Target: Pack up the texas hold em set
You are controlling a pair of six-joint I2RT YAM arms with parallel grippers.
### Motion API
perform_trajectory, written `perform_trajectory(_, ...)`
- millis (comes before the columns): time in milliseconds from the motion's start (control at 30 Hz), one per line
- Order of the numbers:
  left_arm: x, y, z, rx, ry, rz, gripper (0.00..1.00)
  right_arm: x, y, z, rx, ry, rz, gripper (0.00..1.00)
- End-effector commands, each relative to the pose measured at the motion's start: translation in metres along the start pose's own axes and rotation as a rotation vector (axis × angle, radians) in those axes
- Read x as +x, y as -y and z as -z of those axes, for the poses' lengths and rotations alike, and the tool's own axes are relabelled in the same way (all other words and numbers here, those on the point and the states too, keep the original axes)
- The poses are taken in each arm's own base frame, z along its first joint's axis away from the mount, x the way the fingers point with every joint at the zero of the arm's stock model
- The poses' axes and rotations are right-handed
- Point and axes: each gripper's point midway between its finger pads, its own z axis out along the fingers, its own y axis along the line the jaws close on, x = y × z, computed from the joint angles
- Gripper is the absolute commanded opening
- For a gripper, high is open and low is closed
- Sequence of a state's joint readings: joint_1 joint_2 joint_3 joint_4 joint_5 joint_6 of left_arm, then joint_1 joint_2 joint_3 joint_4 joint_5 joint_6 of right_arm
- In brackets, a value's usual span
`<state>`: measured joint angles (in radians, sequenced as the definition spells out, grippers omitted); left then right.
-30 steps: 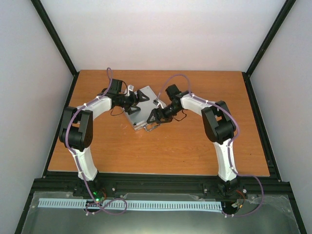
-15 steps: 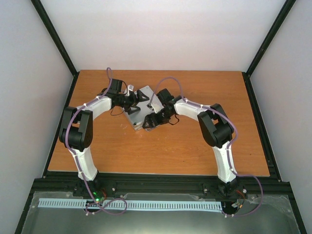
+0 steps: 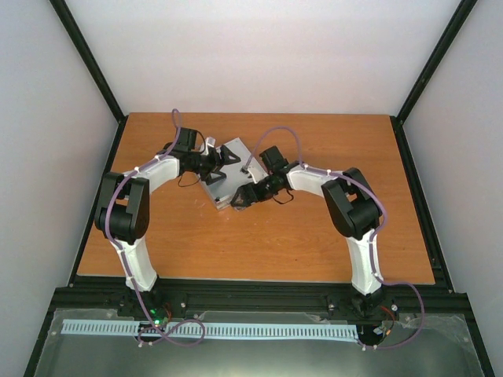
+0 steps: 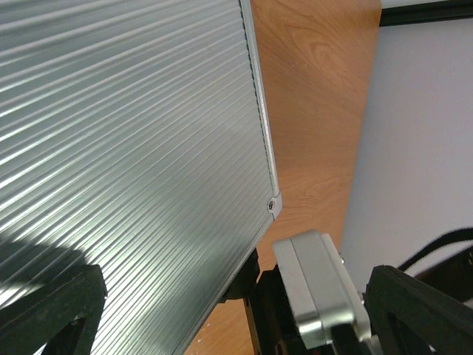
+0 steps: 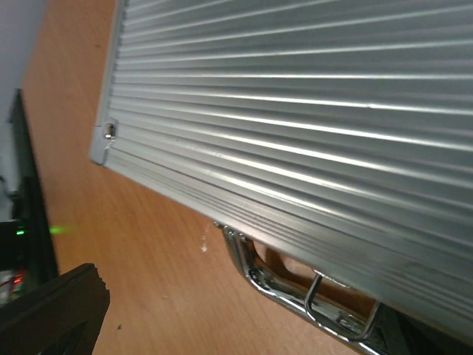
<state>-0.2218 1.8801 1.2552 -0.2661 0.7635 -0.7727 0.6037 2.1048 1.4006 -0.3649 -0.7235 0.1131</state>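
Beneath and between two open claws, the texas hold em set (image 3: 220,188) lies as a closed, flat silver metal case on a smooth orange-brown wooden table (image 3: 314,236). None of its contents can be seen.

The left gripper (image 3: 228,157) hovers at the case's far-left side. Its black, blocky fingers (image 4: 52,307) are spread wide and grasp nothing. From the left wrist, the lid fills the space under the claw. It is bright aluminium, pressed into fine parallel ridges that catch the light in stripes. A smooth metal rim runs along its edge to a small rounded corner cap (image 4: 273,204) with a rivet. This cap sits between the fingers, nearer the right one.

The right gripper (image 3: 238,199) is at the case's near-right side, released and holding nothing. One of its matte black fingers (image 5: 52,310) shows in the right wrist view, low and to the left, and part of the other low and to the right, under the case's edge. Just ahead of this claw, the ribbed case side slopes across the view. A shiny, curved chrome handle (image 5: 295,296) hangs under the case's lower edge, close above the wood. It is hinged on thin wire loops.
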Motion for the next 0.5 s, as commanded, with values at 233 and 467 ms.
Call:
perform_trajectory(233,0.015,-0.019,-0.001,-0.054,-0.03,0.033,1.0,0.025,-0.013,-0.01,-0.404,-0.074,-0.082,0.98)
perform_trajectory(467,0.017,-0.02,-0.001,-0.054,-0.033,0.034,1.0,0.017,-0.014,-0.005,-0.507,-0.074,-0.113,0.97)
